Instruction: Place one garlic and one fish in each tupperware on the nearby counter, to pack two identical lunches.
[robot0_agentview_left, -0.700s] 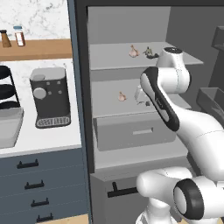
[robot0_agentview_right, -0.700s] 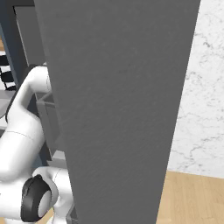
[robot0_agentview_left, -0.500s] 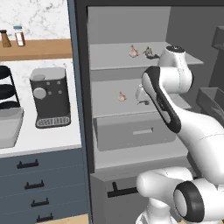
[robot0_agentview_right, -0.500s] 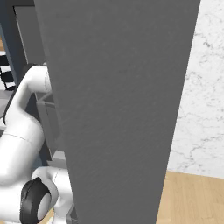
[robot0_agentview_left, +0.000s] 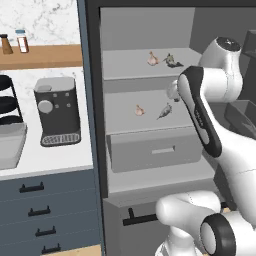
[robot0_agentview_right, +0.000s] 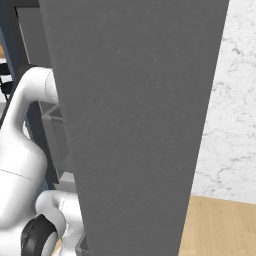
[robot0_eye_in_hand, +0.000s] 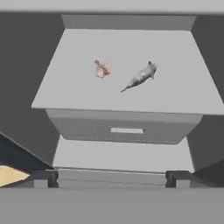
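Grey shelf ahead of your hand, nothing picked yet.
Your gripper (robot0_eye_in_hand: 112, 177) hangs with jaws spread and empty, facing the fridge. A garlic (robot0_eye_in_hand: 101, 69) lies ahead and slightly left, a fish (robot0_eye_in_hand: 141, 76) just beside it to the right. You're backing away from the fish; next, keep backing off and rise to the upper shelf.

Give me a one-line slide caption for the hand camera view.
Open gripper faces a fridge shelf holding one garlic beside one fish, above a closed drawer.
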